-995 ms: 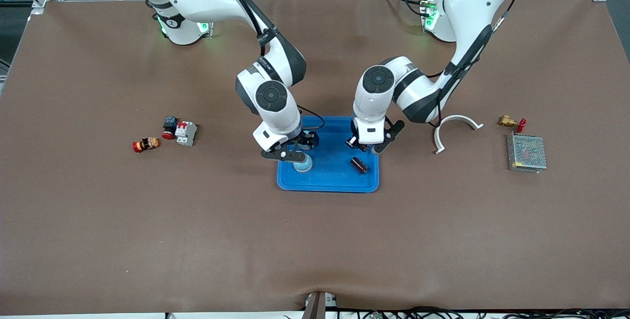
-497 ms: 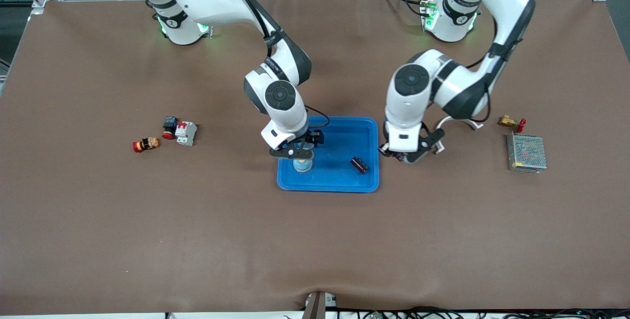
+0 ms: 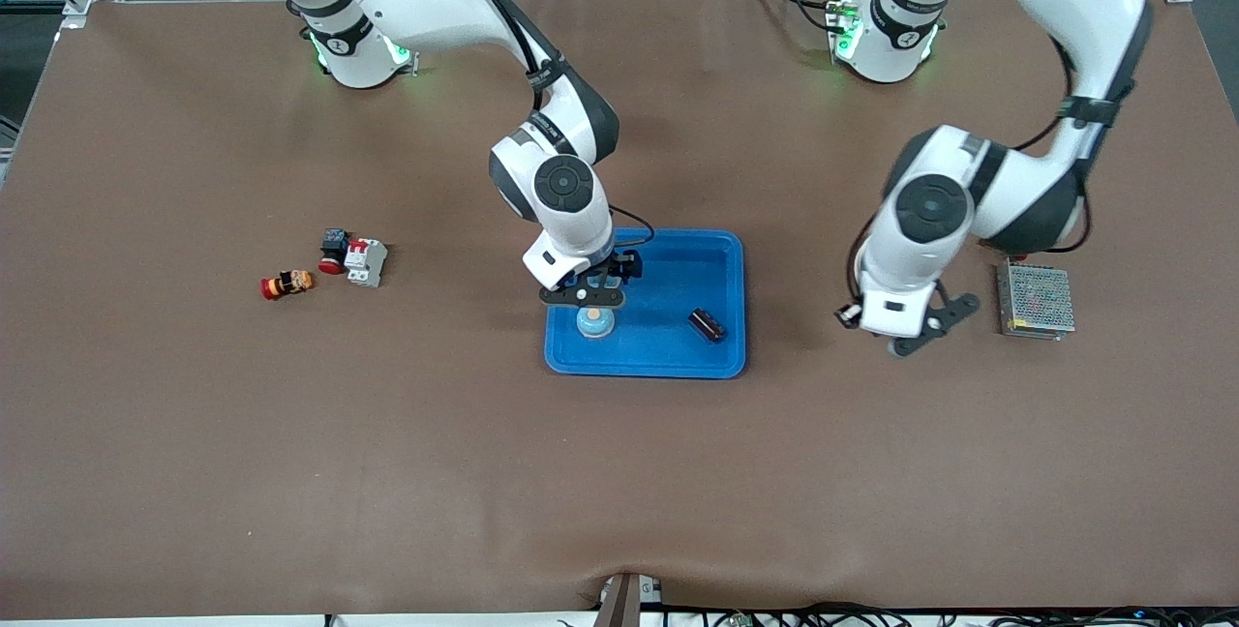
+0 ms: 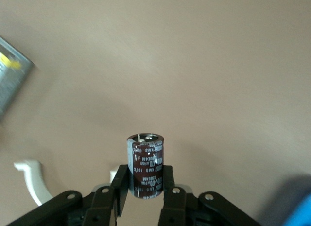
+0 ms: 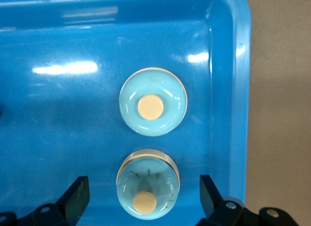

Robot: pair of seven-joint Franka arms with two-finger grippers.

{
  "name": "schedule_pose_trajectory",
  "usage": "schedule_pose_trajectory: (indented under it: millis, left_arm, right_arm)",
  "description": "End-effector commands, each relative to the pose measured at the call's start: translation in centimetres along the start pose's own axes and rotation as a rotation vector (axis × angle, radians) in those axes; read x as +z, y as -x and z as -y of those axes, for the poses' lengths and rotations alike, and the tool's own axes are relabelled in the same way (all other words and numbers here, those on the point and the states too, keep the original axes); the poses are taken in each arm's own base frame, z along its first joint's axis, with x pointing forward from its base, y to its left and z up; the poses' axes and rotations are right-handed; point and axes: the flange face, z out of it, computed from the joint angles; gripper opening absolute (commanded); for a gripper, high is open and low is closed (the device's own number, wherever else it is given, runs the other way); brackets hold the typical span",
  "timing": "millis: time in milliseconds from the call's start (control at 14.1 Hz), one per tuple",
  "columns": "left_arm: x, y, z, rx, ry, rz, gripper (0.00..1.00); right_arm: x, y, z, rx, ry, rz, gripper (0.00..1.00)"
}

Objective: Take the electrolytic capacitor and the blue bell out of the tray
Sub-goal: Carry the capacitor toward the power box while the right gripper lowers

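Looking at the front view, I've got the right gripper [image 3: 587, 297] hanging over the blue tray [image 3: 721, 250] above the bell [image 3: 594, 321], and the left gripper [image 3: 895, 342] over bare tabletop between tray and metal power supply [image 3: 1036, 300]; another capacitor [image 3: 707, 324] lies near the tray's corner. Left wrist view: fingers [image 4: 170, 199] clamped on an upright capacitor [image 4: 145, 165]. Right wrist view: jaws spread wide, nothing gripped, two bells, one [image 5: 153, 101] mid-tray, one [image 5: 147, 190] between the fingers.

Left gripper [image 4: 146, 197] clamped, right gripper [image 5: 143, 199] spread

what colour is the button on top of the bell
Cream, on a light blue bell in the blue tray; right wrist view shows it best.
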Motion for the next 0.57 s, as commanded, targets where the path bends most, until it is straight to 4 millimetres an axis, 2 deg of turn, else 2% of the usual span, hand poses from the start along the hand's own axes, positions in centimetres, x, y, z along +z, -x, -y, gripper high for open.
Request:
schedule_pose_trajectory:
  millis: [0,213,497]
  left_arm:
    - [1.1,-2.8,5.4,0.076,-0.019,0.041,0.00]
    - [3.1,-5.3,10.0,0.143,-0.028,0.079,0.00]
    - [6.6,-6.8,13.4,0.177,-0.006,0.118,0.00]
  right_arm:
    - [1.1,0.4,0.5,-0.008,0.022,-0.008,1.00]
    - [1.8,1.2,0.7,-0.052,0.055,-0.022,1.00]
    - [2.0,1.5,1.1,-0.058,0.043,-0.033,1.00]
